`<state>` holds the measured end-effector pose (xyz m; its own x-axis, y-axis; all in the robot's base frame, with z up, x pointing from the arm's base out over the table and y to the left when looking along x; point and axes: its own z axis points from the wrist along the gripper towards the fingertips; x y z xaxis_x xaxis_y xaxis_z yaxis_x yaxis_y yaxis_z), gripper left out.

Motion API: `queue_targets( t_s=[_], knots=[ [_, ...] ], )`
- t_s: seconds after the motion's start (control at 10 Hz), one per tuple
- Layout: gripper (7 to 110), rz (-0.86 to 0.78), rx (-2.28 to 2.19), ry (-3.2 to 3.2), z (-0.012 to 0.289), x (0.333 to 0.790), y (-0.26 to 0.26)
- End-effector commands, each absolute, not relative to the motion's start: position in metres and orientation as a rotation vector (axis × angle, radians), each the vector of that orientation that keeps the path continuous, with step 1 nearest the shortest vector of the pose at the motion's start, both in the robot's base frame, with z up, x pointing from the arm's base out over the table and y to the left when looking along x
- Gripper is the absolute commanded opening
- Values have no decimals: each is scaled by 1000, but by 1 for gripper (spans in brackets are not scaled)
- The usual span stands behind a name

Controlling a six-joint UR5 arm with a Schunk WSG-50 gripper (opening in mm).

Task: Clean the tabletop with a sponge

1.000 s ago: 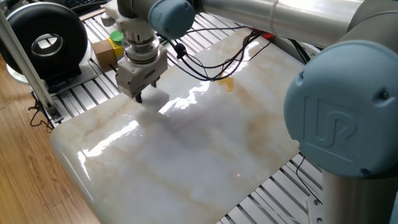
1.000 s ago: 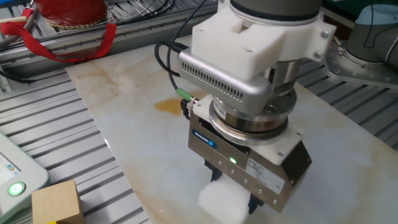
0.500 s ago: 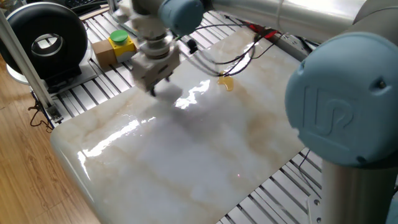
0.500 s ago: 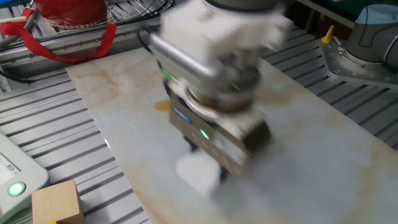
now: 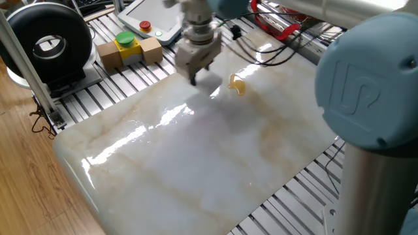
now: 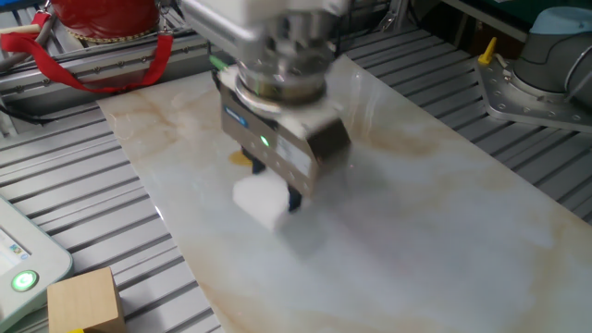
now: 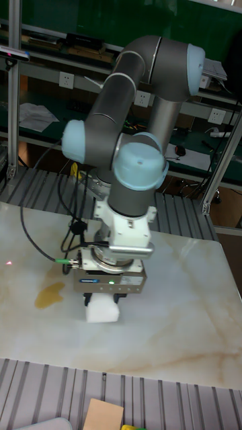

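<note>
Sponge (image 7: 101,310) sits clamped in the tool (image 7: 110,300), down close to the desk (image 7: 175,322), though whether it touches is too blurred to tell. Amber stain (image 7: 50,294) lies just beside it.

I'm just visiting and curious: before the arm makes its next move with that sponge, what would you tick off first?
1. Sponge held by the gripper: ok, it sits between the fingers.
2. Amber stain not yet wiped: ok to proceed, it lies beside the sponge, apart from it.
3. Sponge pressed flat on the tabletop: cannot tell, contact is blurred.
4. Path from sponge to stain free of things: ok, only bare marble shows between them.
5. Black cable hanging near the arm clear of the stain: ok.
6. Cardboard box off the slab: ok, it sits on the ribbed frame.
</note>
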<state>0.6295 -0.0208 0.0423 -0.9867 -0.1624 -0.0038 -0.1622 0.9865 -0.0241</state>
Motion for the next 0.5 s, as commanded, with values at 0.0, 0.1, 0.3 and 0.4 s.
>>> queue_targets(
  t_s=[0.0,0.1,0.3,0.4],
  knots=[
    [7,3,-235,3105,32,620,-47],
    [7,-14,-238,3103,31,619,-50],
    [7,-32,-219,3114,31,618,-51],
    [7,-34,-188,3112,31,619,-52]
  ],
)
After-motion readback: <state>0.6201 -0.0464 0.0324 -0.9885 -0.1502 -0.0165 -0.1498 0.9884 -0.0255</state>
